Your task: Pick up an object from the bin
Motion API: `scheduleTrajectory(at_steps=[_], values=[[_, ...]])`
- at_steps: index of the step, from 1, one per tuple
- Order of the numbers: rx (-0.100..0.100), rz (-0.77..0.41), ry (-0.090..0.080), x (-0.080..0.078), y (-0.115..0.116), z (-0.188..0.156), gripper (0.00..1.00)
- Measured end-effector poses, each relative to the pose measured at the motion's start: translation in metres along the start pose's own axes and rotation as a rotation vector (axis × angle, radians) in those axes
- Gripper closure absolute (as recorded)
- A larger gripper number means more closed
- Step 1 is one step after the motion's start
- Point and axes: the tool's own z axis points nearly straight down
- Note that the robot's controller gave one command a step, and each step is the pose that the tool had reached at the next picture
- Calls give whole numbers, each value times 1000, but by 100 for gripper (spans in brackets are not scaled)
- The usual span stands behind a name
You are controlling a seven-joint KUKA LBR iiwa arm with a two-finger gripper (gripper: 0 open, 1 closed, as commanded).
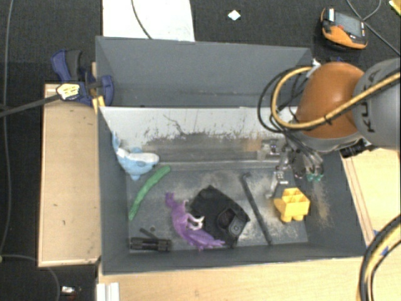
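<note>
Several small things are lying loose on the floor of the bin [200, 74]. The arm [376, 105] is reaching in from the right, its orange cover [329, 99] hanging over the far right part of the bin with dark cables looping round it. The gripper [291, 179] is pointing down at the right end of the floor, just on the far side of a yellow block [292, 204]. It is sitting right at the block's far edge, though whether it is touching the block cannot be told. Whether the claw is standing wide or narrow cannot be told either, as the metal parts are blending together there, and nothing is showing held in it.

The yellow block is resting on the floor near the right wall, apart from the other things. Just left of it a thin dark rod [255, 207] is lying at a slant, running from far to near. Left of the rod a black lump [219, 215] is sitting in the middle, touching a purple piece [187, 226] on its left. A green strip [148, 190] is lying tilted further left, with a pale blue thing [135, 160] beyond it in the far left corner. A small black piece [150, 244] is lying by the near left corner.
</note>
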Motion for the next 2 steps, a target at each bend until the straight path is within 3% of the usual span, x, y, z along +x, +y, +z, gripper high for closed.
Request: scheduleTrajectory(at_steps=[1,2], values=[[1,-3,-7,-2,1,-4,0],[-4,85,-4,36,110,27,0]])
